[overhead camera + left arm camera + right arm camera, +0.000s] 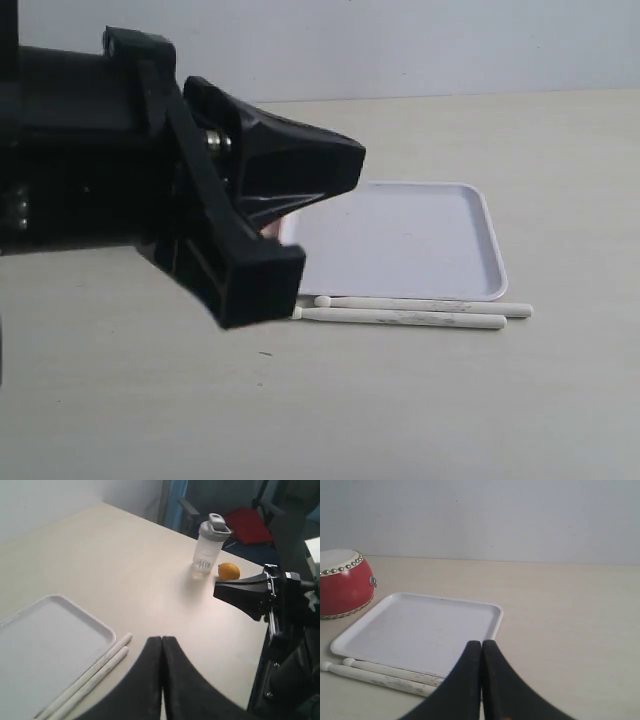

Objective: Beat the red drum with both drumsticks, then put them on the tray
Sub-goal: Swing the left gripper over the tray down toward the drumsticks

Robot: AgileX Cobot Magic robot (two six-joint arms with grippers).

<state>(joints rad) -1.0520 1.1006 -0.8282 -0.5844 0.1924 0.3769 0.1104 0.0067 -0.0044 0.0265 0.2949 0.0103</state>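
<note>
On the bench [450, 400] just beside the tray [400, 240], near the red drum [342, 582], the drumsticks [410, 312] are lying ungrabbed while the left fingers [150, 665] and right fingers [470, 670] are sitting pinched together, empty, so I'm guessing pickup's next: open, drop down.

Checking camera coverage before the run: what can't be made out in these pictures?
Right wrist view: the drum is cut by the frame edge; the right claw hides the drumsticks' other ends.
Exterior view: a black arm hides the drum and the tray's left corner.
Left wrist view: the tray and drumsticks run off the frame edge.
</note>
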